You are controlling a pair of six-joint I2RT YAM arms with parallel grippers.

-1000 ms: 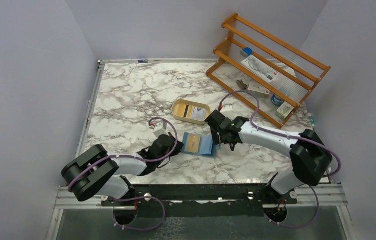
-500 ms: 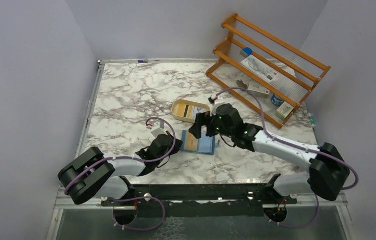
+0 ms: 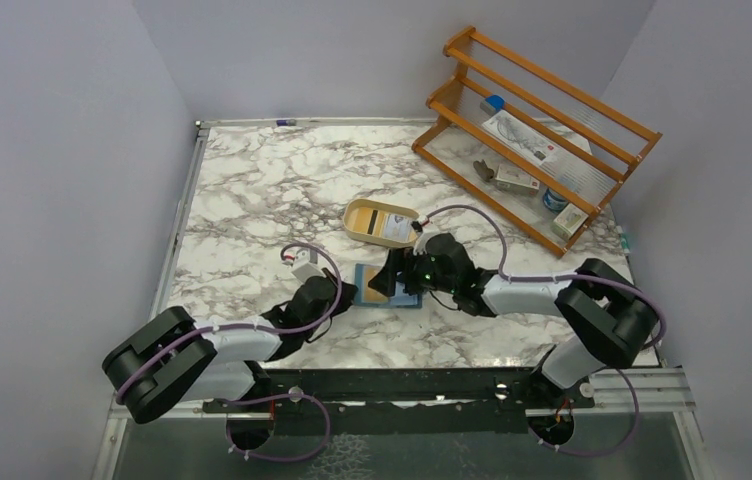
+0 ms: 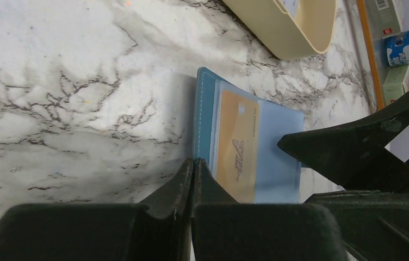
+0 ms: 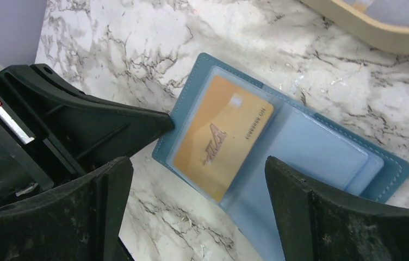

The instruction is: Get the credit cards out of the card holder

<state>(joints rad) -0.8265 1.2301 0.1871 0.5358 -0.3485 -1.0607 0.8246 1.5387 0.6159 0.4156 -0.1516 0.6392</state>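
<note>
Clenched left gripper (image 4: 193,163) pins the card holder (image 5: 322,149) at its nine-o'clock edge; right gripper (image 5: 197,168), spread wide over the orange credit card (image 5: 221,136), must pinch it next.

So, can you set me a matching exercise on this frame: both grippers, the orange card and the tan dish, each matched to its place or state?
Things:
1. left gripper
2. right gripper
3. orange card
4. tan dish

Places or states:
A. tucked in a clear pocket of the open card holder
B. open, jaws spread above the card holder
C. lying farther from the arms than the card holder
D. shut, tips at the card holder's edge

Pairs: 1-D, 2-B, 3-A, 4-C
</note>
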